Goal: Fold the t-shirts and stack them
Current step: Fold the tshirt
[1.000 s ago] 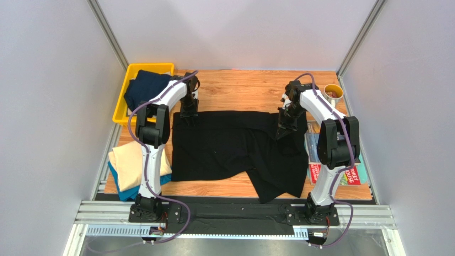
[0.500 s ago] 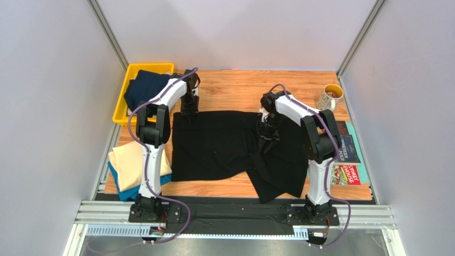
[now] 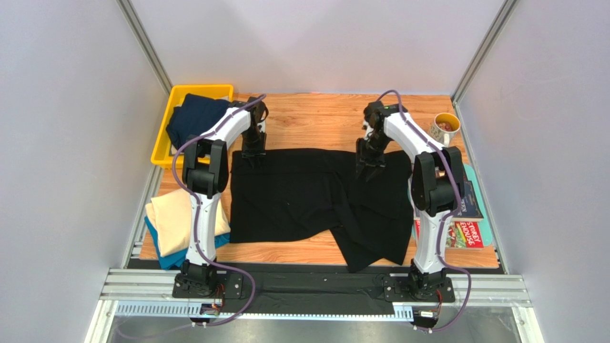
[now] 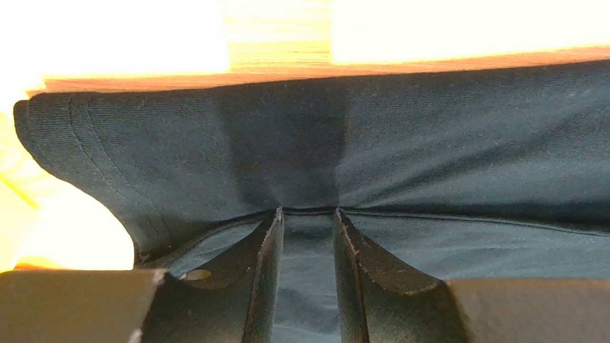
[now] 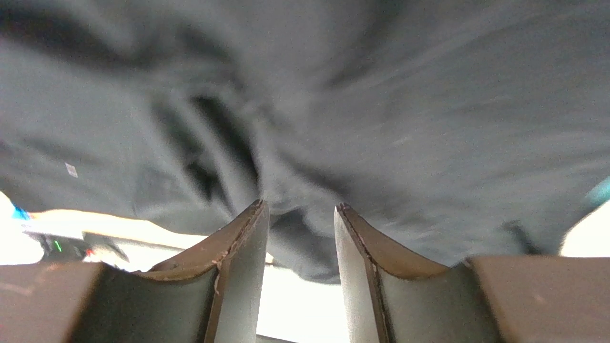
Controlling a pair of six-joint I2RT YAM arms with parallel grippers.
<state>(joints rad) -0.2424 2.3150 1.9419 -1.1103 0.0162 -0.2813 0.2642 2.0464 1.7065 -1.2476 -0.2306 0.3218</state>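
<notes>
A large black t-shirt (image 3: 308,200) lies spread on the wooden table, its near right part rumpled and hanging toward the front edge. My left gripper (image 3: 253,156) stands at the shirt's far left corner. In the left wrist view its jaws (image 4: 308,212) are partly open, tips pressed onto the dark cloth (image 4: 429,157) at a hem line. My right gripper (image 3: 371,166) is over the shirt's far right part. In the right wrist view it (image 5: 299,206) is open with nothing between the fingers and blurred cloth (image 5: 429,107) just past the tips.
A yellow bin (image 3: 161,153) at the far left holds a navy shirt (image 3: 195,118). A folded cream shirt (image 3: 175,218) lies on a teal one (image 3: 168,259) at the near left. A mug (image 3: 445,128) and magazines (image 3: 465,229) sit along the right edge.
My right gripper went from shut to open. It swung left over the shirt, then back toward the far edge. The left arm has not moved.
</notes>
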